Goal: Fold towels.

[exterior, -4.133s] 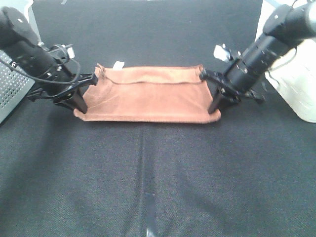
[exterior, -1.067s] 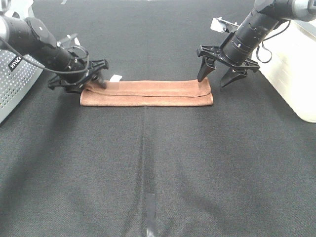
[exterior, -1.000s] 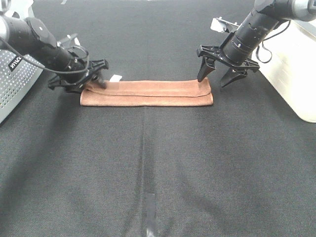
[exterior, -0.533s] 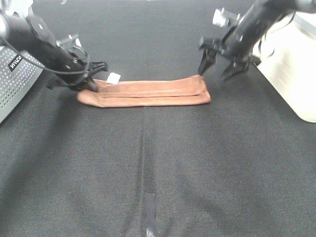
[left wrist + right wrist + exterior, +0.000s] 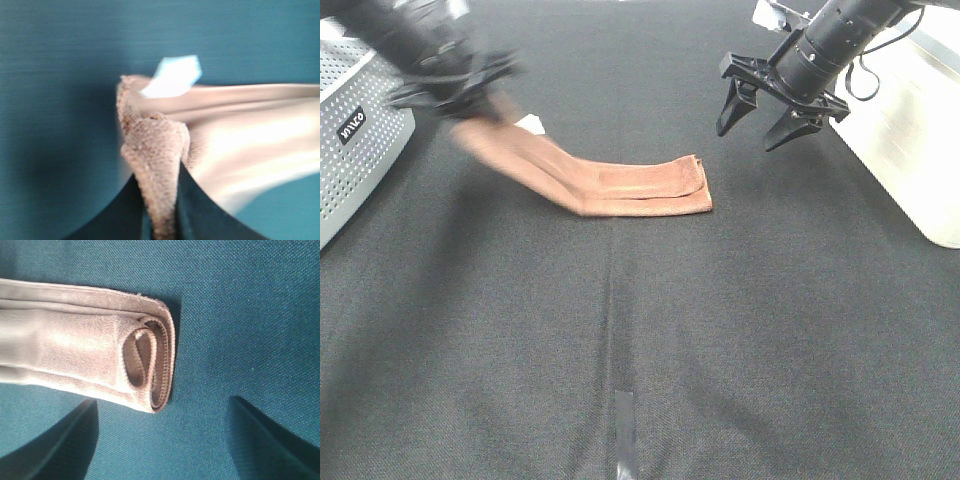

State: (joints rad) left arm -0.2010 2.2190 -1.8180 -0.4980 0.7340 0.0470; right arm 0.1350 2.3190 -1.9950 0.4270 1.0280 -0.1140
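Left tool (image 5: pixel 470 88): pressed together on the tagged end of the towel (image 5: pixel 640 185), raised off the tabletop (image 5: pixel 720 330) and blurred in the high view (cloth bunched between the two fingers in the left wrist view).
Right tool (image 5: pixel 747 135): spread wide, gripping nothing, hovering above the tabletop, clear of the cloth.
White tag (image 5: pixel 530 124): at the raised end, just at 4 o'clock of the left tool.
Towel: already a long narrow band of several layers; sloping down from the left tool toward 4 o'clock, then lying flat along the 9-to-3 line.
Free end: flat on the tabletop at about 7 o'clock from the right tool, near it but apart; stacked stitched edges with a loose inner loop showing in the right wrist view.
Key relation: long axis running between the two tools, one end held at 10 o'clock, the other lying loose toward 3 o'clock.
Nearer arm: right for the free end, left for the held end.
Likely step: probably halving the band lengthwise, held end carried over toward 3 o'clock.
Risk: layers slipping at the unpinned free end.
Surroundings: grey basket (image 5: pixel 360 150) at 9 o'clock, white bin (image 5: pixel 910 130) at 3 o'clock.
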